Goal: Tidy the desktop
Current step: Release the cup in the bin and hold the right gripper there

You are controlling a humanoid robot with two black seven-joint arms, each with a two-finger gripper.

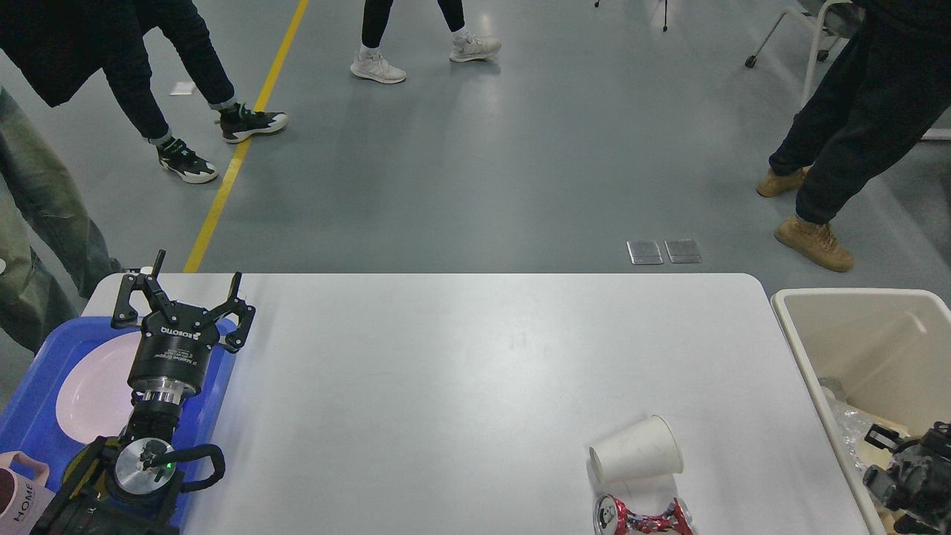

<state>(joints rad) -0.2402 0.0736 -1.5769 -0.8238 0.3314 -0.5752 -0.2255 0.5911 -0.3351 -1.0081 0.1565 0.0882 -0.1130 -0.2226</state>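
Left jaws are held spread; right jaws cannot be told. The tipped paper cup (636,449) could be rolled off the counter (475,357) by a glancing approach.

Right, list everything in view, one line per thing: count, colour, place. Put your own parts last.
desktop: one, white, fills the lower middle.
paper cup: one, white, on its side near the desktop's front right.
crushed can: one, red and silver, lying just in front of the cup.
tray: one, blue, at the desktop's left end.
plate: one, pink, in the tray.
mug: one, pink, lettered HOME, bottom left corner.
bin: one, beige, right of the desktop, rubbish inside.
floor line: one, yellow, upper left.
floor plates: two, metal, beyond the desktop.
people: several, only legs and shoes show.
left gripper: black, open, over the tray's right edge.
right gripper: black, low over the bin, fingers unclear.
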